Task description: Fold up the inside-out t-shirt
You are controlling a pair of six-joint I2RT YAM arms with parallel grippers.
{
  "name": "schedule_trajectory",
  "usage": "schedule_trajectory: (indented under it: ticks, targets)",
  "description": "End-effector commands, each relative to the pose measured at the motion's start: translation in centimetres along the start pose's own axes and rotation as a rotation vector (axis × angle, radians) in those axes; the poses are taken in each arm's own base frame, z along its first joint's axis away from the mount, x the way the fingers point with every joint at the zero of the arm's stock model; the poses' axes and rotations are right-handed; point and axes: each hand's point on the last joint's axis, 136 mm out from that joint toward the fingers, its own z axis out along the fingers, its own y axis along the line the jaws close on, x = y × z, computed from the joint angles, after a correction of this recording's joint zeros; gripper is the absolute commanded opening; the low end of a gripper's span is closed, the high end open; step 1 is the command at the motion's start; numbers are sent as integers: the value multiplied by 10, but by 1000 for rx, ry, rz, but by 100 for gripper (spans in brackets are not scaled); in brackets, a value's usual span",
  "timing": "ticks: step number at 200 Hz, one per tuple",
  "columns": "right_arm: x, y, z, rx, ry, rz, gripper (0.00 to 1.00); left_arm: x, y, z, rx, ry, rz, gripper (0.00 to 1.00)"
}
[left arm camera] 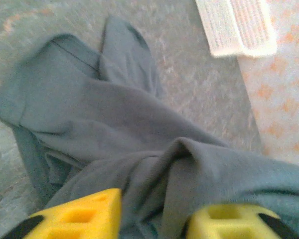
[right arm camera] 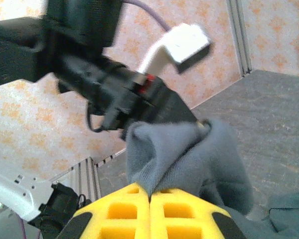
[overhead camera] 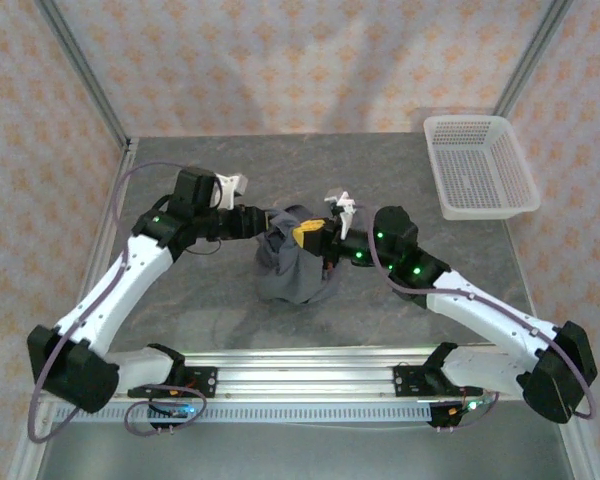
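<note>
The dark slate-grey inside-out t-shirt (overhead camera: 288,268) is bunched in a heap at the table's centre, lifted at its top between both arms. My right gripper (overhead camera: 310,236) pinches a raised fold of it. In the right wrist view the yellow fingers (right arm camera: 124,209) are pressed together on that fold of the t-shirt (right arm camera: 189,154), so the right gripper (right arm camera: 149,196) is shut. My left gripper (overhead camera: 268,222) meets the heap from the left. In the left wrist view it (left arm camera: 157,213) stands open, yellow fingertips (left arm camera: 89,211) apart, with a ridge of the t-shirt (left arm camera: 114,114) lying loosely between them.
A white mesh basket (overhead camera: 488,208) stands at the back right of the grey table; its near edge (left arm camera: 236,27) shows in the left wrist view. The left arm's black wrist (right arm camera: 114,89) is to the left of the right gripper. Patterned walls enclose the table.
</note>
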Motion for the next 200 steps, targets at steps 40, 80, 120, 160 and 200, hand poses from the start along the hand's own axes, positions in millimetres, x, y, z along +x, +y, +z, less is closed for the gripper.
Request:
schedule_trajectory:
  ticks: [40, 80, 120, 160, 200]
  targets:
    - [-9, -12, 11, 4, -39, 33, 0, 20, -18, -71, -56, -252, 166, 47]
    - [-11, -7, 12, -18, -28, 38, 0, 22, -20, -37, -118, -198, 323, 49]
    - [-15, -1, 12, -48, -28, 49, 0, 4, -7, 3, -204, -190, 409, 63]
    - [-12, -2, 12, -43, -14, 63, 0, -24, 11, 13, -331, -286, 375, 54]
    - [38, -69, -4, 274, 63, 3, 1, -50, -37, -49, -145, -343, 230, 0]
